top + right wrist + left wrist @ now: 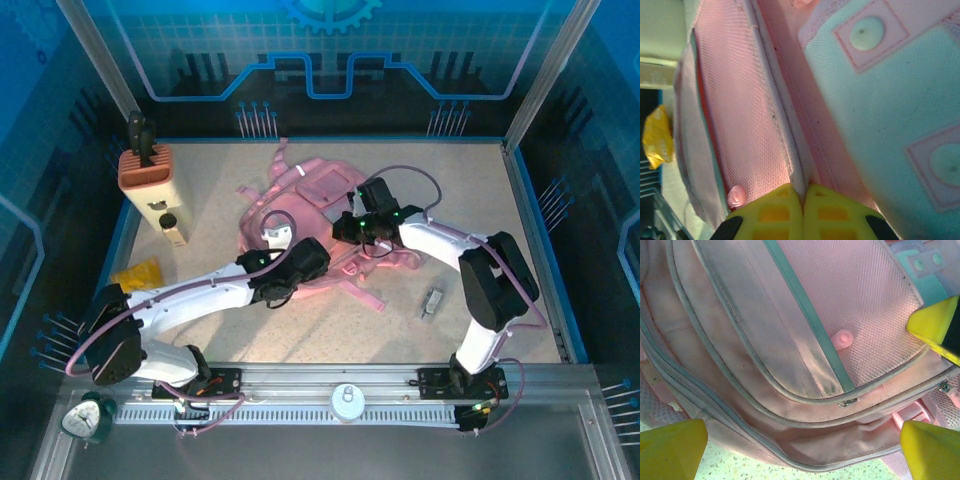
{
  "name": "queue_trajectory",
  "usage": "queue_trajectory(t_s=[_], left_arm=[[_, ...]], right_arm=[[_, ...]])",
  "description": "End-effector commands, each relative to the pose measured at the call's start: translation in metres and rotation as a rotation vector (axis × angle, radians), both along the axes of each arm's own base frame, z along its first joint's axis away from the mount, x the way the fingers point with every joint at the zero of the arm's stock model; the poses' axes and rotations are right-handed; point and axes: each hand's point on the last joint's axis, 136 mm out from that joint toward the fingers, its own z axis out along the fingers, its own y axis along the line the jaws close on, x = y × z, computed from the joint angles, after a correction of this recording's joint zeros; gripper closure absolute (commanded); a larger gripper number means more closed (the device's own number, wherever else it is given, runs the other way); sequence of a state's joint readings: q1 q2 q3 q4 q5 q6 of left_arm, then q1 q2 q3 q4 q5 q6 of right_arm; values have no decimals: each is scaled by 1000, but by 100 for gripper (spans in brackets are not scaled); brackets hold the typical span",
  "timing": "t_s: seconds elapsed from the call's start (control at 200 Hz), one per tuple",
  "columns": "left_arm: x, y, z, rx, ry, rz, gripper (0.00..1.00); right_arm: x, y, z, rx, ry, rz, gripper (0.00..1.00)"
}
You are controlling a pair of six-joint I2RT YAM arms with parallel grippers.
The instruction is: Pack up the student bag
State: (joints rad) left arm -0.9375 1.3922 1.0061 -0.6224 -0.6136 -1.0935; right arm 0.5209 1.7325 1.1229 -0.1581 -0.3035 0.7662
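Note:
The student bag (315,205), a soft pink backpack, lies flat in the middle of the table. My left gripper (300,265) hovers at its near edge, open wide, nothing between its yellow fingers (670,450). In the left wrist view the student bag (765,330) shows closed compartments between zipper seams. My right gripper (352,226) is over the bag's middle. In the right wrist view its gripper (803,200) is shut, pinching a white-trimmed seam (792,160) of the student bag between mesh and a pale front pocket (900,100).
An orange holder (145,170) and a small bottle (172,228) stand at the back left. A yellow packet (135,272) lies at the left, also the yellow packet (657,135). A small grey object (433,300) rests right of the bag. A pink strap (365,295) trails toward the front.

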Motion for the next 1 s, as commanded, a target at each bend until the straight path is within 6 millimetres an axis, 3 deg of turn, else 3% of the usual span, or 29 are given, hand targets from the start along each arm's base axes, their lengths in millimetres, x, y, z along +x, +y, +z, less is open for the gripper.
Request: queue_trajectory(t_s=[0.0, 0.205, 0.43, 0.996], left_arm=[[-3, 1, 2, 21, -6, 58, 1], [-2, -17, -5, -23, -11, 62, 1], [9, -24, -5, 4, -17, 91, 1], [28, 5, -29, 161, 11, 267, 3]], right_arm=[[-10, 27, 43, 164, -55, 10, 100], [-15, 35, 64, 222, -75, -31, 100], [-18, 36, 66, 236, -70, -43, 100], [-13, 36, 70, 270, -76, -80, 100]])
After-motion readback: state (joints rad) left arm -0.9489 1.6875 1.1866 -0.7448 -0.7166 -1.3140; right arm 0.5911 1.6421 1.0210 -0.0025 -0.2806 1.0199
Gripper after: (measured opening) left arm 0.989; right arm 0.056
